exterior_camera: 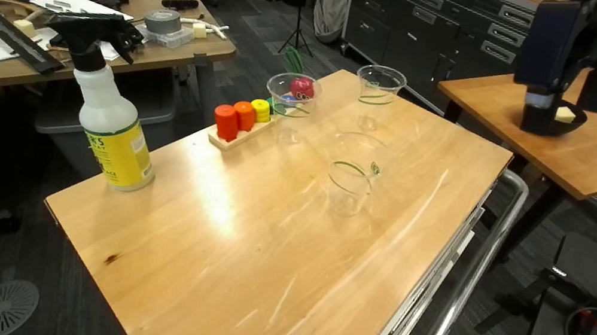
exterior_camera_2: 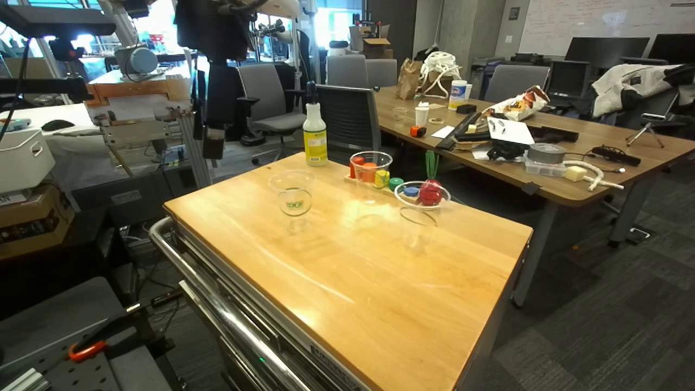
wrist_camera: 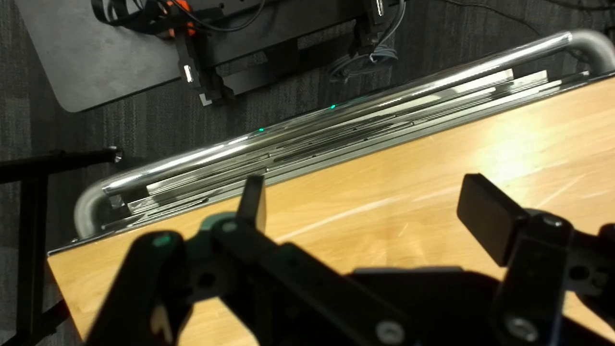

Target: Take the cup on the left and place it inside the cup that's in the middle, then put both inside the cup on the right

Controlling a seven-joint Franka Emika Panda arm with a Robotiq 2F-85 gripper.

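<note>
Three clear plastic cups stand upright and apart on the wooden cart top (exterior_camera: 231, 277). A cup with a green logo (exterior_camera: 352, 172) is nearest the metal handle and also shows in an exterior view (exterior_camera_2: 294, 202). A second cup (exterior_camera: 291, 107) stands beside the toy block row and shows in both exterior views (exterior_camera_2: 371, 190). The third cup (exterior_camera: 377, 93) is near the end of the cart and shows in both exterior views (exterior_camera_2: 421, 214). My gripper (wrist_camera: 367, 206) is open and empty, raised above and beside the handle-side cart edge (exterior_camera_2: 207, 142). No cup shows clearly in the wrist view.
A spray bottle (exterior_camera: 124, 138) stands at a cart corner. A wooden row of coloured blocks (exterior_camera: 242, 122) and a red toy with a green top (exterior_camera_2: 430, 191) stand along the cart edge. A metal handle bar (wrist_camera: 331, 115) runs along the opposite edge.
</note>
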